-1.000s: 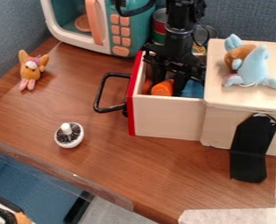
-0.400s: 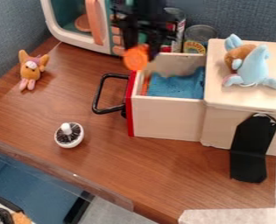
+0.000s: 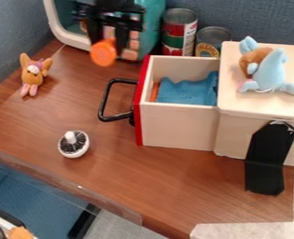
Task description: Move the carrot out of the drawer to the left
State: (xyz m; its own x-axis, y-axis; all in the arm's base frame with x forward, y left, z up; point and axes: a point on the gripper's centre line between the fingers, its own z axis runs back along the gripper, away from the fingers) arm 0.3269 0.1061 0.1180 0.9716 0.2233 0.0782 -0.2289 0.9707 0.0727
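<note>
Far to the left of the drawer, a small brown plush toy is on the desk. Also left of the drawer, but closer to the camera, there is a round white object with a knob.

Next comes the pincer, up and left of the drawer, in front of the toy microwave. It is narrow around the carrot, whose round orange end points to the camera. One second ago the carrot is still inside the drawer; then it rises above the drawer's left edge, and now it is outside, past this edge. So the taking-out seems done, and what remains, I judge, is to lower it and let it go. The height above the desk I cannot tell exactly. If it goes down too near to the drawer, it may hit the black handle on the drawer's left side.

In the drawer remain a blue cloth and, by its left wall, something orange. Two cans stand behind the drawer, and to its right a blue plush toy lies on the wooden box.
</note>
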